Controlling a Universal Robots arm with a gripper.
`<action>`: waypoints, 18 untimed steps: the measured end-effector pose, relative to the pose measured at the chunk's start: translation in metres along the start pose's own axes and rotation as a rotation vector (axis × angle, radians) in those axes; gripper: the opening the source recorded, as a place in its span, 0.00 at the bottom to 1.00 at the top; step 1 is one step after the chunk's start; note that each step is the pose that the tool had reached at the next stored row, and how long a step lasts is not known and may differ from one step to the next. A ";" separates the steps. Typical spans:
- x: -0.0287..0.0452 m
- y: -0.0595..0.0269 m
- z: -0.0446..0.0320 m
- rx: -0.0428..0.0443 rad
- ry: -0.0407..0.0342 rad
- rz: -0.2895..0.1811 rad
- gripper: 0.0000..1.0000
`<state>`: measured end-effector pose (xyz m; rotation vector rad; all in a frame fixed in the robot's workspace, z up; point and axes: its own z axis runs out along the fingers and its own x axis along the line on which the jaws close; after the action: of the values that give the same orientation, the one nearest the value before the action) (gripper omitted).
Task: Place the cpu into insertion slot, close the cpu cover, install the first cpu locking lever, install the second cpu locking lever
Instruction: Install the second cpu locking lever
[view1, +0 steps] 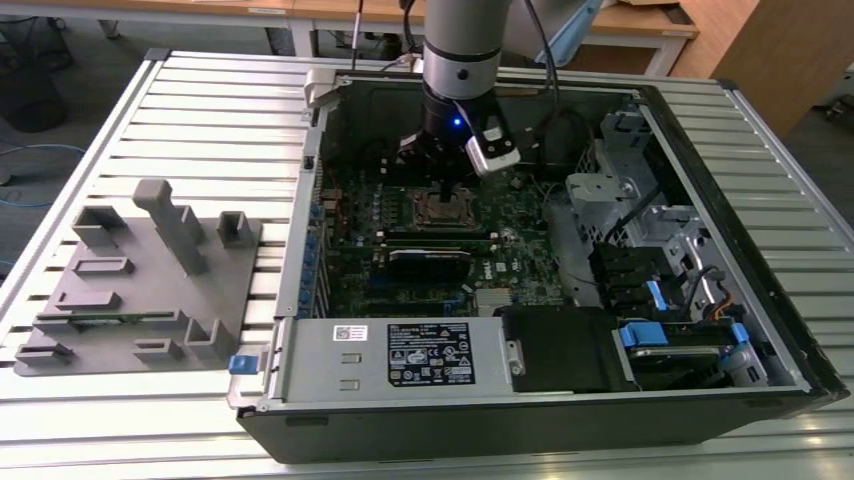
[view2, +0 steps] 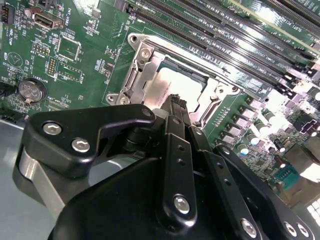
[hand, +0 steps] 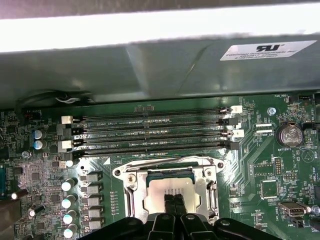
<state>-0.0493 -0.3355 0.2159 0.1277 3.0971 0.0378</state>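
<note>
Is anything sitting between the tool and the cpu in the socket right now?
Nothing visible does. In both wrist views the tool sits directly over the pale top of the cpu, which lies in the insertion slot, framed by the cpu cover.

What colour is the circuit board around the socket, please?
Green, clearest in the first wrist view: circuit board.

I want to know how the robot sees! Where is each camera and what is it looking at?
Exterior view: off the arm, above the open computer case, showing the arm and gripper.
Second wrist view: on the arm, looking past the gripper at the cpu.
First wrist view: on the arm, facing the memory slots.
Both wrist views share the cpu cover.
</note>
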 end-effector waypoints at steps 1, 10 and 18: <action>0.0000 0.0000 -0.0006 -0.0001 0.0000 0.000 0.11; -0.0001 0.0001 -0.0019 -0.0002 -0.0001 0.000 0.11; -0.0001 0.0001 -0.0029 -0.0001 0.0000 0.000 0.11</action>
<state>-0.0493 -0.3355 0.2189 0.1277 3.0970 0.0379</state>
